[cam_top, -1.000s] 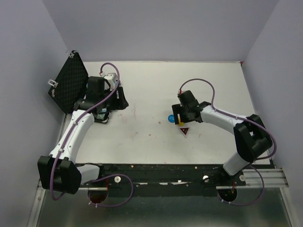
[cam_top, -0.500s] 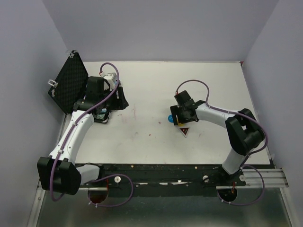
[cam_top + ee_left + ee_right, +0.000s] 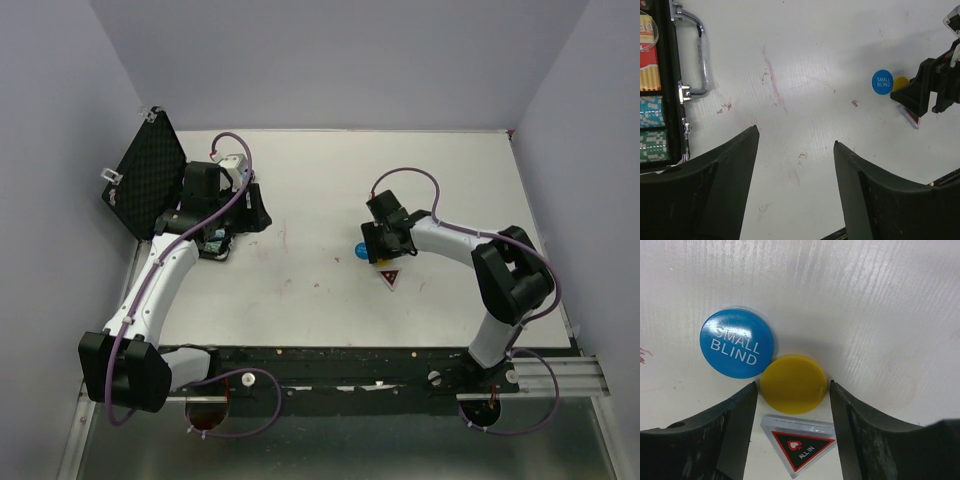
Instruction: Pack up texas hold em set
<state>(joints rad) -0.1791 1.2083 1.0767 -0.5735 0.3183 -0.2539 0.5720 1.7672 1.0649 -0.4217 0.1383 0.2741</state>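
The right gripper is hovering low over the table with its jaws standing partly open, one finger on each side of a yellow disc. Both fingertips are sitting very near the disc's rim; whether they are pressing on it cannot be told. The disc is lying flat. Its upper left edge is touching a blue disc printed SMALL BLIND. Just below the yellow disc, between the two fingers, a clear triangular token with a dark red-edged face reading ALL IN is lying flat. In the top view this little group is sitting right of the table's middle, the token showing just clear of the gripper.

The left gripper is holding nothing, its jaws spread wide over bare, faintly red-stained table. At the left edge of its view the black case is lying open, showing stacks of teal and green chips, a red and yellow packet and a chrome handle. From above, the case is standing at the table's far left corner, well apart from the discs, its foam-lined lid leaning back toward the left wall.
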